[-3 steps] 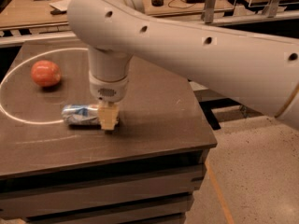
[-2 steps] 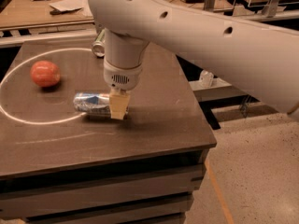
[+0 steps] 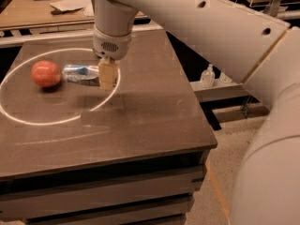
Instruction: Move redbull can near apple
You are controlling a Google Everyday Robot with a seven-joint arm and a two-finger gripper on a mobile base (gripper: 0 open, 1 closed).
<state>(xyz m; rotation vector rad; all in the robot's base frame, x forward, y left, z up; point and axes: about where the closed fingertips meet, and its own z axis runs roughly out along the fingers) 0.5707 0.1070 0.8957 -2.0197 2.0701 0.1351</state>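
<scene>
Jaws: clamped across the right-hand end of the redbull can [image 3: 77, 72]; one tan finger [image 3: 107, 75] shows on the near side of the can, its partner hidden behind. Gripper [image 3: 107, 78]: pointing straight down over the left rear part of the table [image 3: 150, 116], below a round white wrist housing [image 3: 111, 43] with a small grille. Redbull can: silver and blue, lying on its side, long axis running left to right, within the right half of a white ring [image 3: 42, 123] marked on the tabletop; whether it rests on the surface or hangs just above it cannot be told. Apple [image 3: 46, 73]: reddish-orange, round, just beside the can's left end, also inside the ring; whether the two touch cannot be told. Table: dark brown top, stacked dark tiers beneath. Arm [image 3: 197, 27]: thick, white, entering from the right edge and crossing the top of the view to the wrist. Surroundings: a small clear bottle [image 3: 207, 76] on a low ledge right of the table; a wooden bench [image 3: 28, 15] behind, carrying loose papers [image 3: 70, 3].
</scene>
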